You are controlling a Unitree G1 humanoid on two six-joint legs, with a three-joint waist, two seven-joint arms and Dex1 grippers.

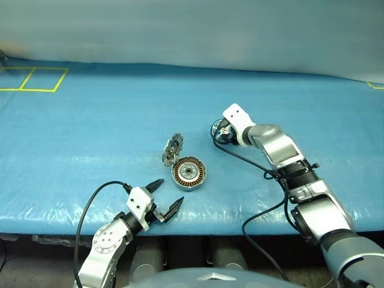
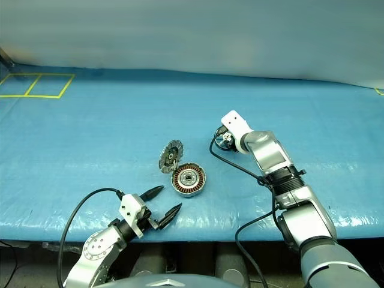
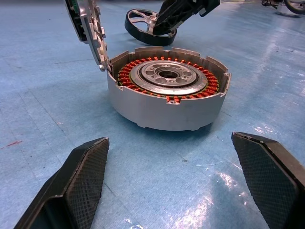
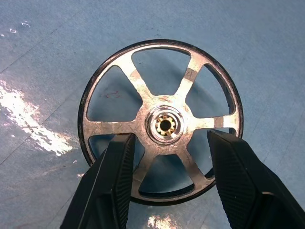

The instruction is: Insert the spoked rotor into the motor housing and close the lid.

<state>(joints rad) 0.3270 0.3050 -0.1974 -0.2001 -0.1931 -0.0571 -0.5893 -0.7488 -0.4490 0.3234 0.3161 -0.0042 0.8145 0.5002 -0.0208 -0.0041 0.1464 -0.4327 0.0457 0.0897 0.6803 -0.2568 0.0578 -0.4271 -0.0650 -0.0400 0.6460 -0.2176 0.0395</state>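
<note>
On blue mat (image 1: 90,132) — 1 spoked rotor (image 4: 161,121), 1 motor housing (image 3: 167,93).

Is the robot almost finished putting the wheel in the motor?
Not yet. The lid stands open and the motor housing holds no wheel. The right gripper is closing over the spoked rotor lying on the blue table. Grabbing, inserting and closing remain.

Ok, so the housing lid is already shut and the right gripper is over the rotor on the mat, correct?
Not quite: the lid stands open, tipped up on its hinge, and the left wrist view shows the copper windings bare inside the motor housing. The rest holds: the right gripper is over the spoked rotor, which lies flat on the mat.
</note>
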